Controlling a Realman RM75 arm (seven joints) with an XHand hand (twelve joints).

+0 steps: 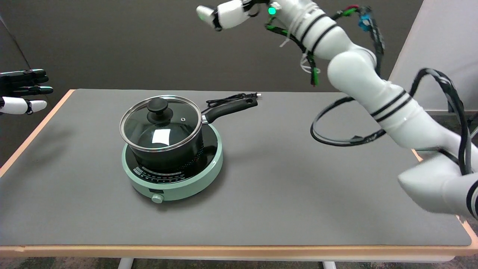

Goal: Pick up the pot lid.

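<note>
A: Head view first: where is the lid [161, 123]?

B: Seated on the pot [170, 149], which stands on the green hotplate [175, 179] left of the table's [298, 194] middle. Its black knob [157, 105] sticks up at the centre.

A: How will it handle?

B: I'd judge it as glass in a metal rim: stiff, breakable, slick on the pane, moderately light. The knob is the one sensible hold; fingers round it, then lift straight up so the rim clears the pot evenly. Dropped, it could crack.

A: And the right hand [224, 14]?

B: High up at the picture's top edge, well apart from the lid and holding nothing. It is partly cut off, so I cannot tell whether its fingers are spread or curled.

A: Count things for me.

B: One lid, one knob, one pot with one handle [231, 108], one hotplate with one dial [157, 198], one cable [231, 98] lying behind the handle.
</note>
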